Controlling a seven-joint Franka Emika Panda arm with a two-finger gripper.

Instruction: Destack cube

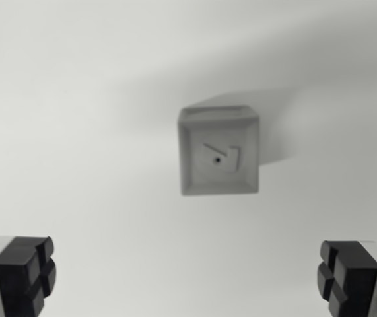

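A pale grey-white cube point(218, 155) stands in the middle of the wrist view, seen from above. Its top face has a recessed panel with a small raised mark and a dark dot. Whether another cube sits beneath it cannot be told from this angle. My gripper point(188, 277) hangs well above it and is open. Its two black fingertips point(26, 271) show at the bottom corners, far apart, with nothing between them. The cube lies ahead of the fingertips, slightly toward the wrist view's right.
The cube rests on a plain white surface point(76, 132). A soft shadow spreads from the cube toward the upper right. Nothing else is in view.
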